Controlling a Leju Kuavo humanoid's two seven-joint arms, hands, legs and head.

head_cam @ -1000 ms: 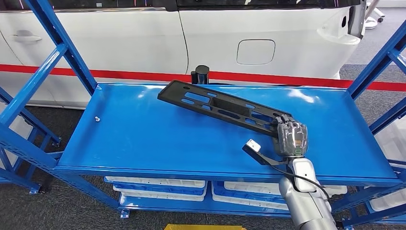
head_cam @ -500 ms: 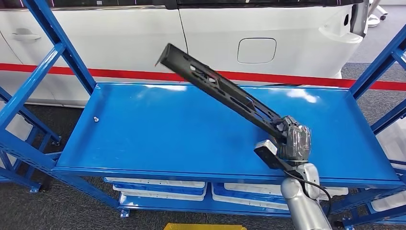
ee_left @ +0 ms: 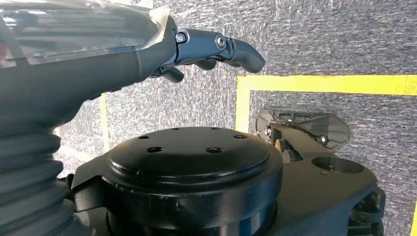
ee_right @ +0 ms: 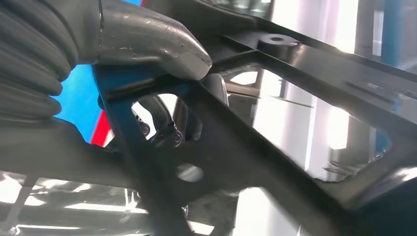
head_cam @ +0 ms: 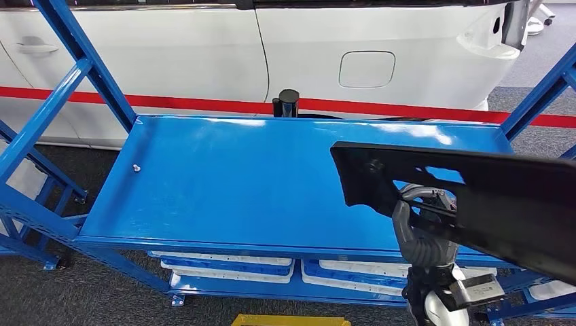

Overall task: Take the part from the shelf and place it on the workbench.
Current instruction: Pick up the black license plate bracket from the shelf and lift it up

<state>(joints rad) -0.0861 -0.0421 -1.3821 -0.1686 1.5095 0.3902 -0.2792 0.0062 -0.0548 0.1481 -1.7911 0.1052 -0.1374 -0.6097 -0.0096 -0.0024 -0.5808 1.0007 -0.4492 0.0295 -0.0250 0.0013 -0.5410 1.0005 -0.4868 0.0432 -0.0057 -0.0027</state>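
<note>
The right hand is holding the long black part, lifted up off the blue shelf. In the head view the part is flat and wide and very close to the camera. It stretches from the middle of the picture out past the right edge, and it hides some of the shelf behind it. The hand grips it from below near the end that shows in the picture, with its fingers curled up around the edge of the part. In the right wrist view the grey thumb presses on a bar of the part, which has big holes cut in it. The left hand hangs down over grey carpet with yellow lines. It holds nothing, and its dark fingers are a little bent and apart. Behind the shelf there is a white car with a red belt stretched in front of it. White trays sit on the lower shelf.
</note>
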